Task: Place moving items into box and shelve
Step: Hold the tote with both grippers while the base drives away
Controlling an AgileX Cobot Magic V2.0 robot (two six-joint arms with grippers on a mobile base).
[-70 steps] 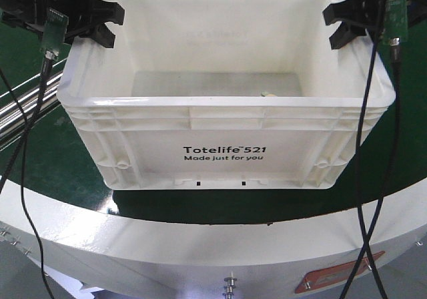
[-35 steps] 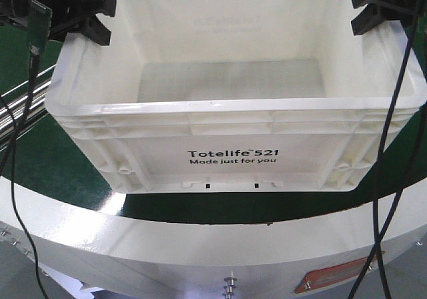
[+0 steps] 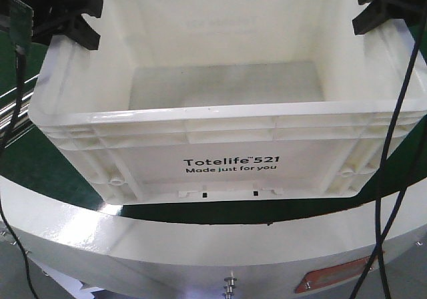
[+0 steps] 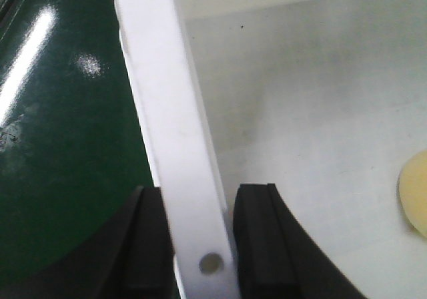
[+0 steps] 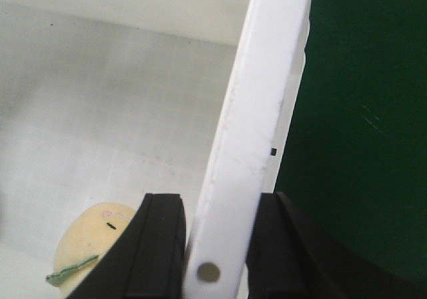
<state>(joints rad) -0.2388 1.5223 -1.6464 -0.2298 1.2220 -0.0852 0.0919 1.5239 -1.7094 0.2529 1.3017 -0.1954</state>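
The box [image 3: 227,165], a white crate printed "Totelife 521", fills the middle of the front view over the green table. My left gripper [image 3: 80,22] straddles its left rim and my right gripper [image 3: 375,9] its right rim. In the left wrist view the left gripper [image 4: 200,245] is shut on the box rim [image 4: 177,125], one black finger on each side. The right gripper [image 5: 217,245] clamps the opposite rim [image 5: 260,112] the same way. A yellow plush toy [image 5: 83,249] with a sleepy face lies on the box floor; its edge, the plush toy [image 4: 417,192], also shows in the left wrist view.
A dark green tabletop [image 3: 40,165] with a broad white curved edge [image 3: 200,239] lies under the box. Black cables [image 3: 393,145] hang from both arms down past the box's sides. Metal rails [image 3: 10,115] run at the far left. A red label [image 3: 333,272] sits on the table's front.
The box has grown larger and shifted toward the camera, with both grippers still on its rims. Both grippers have drifted outward and upward in the front view.
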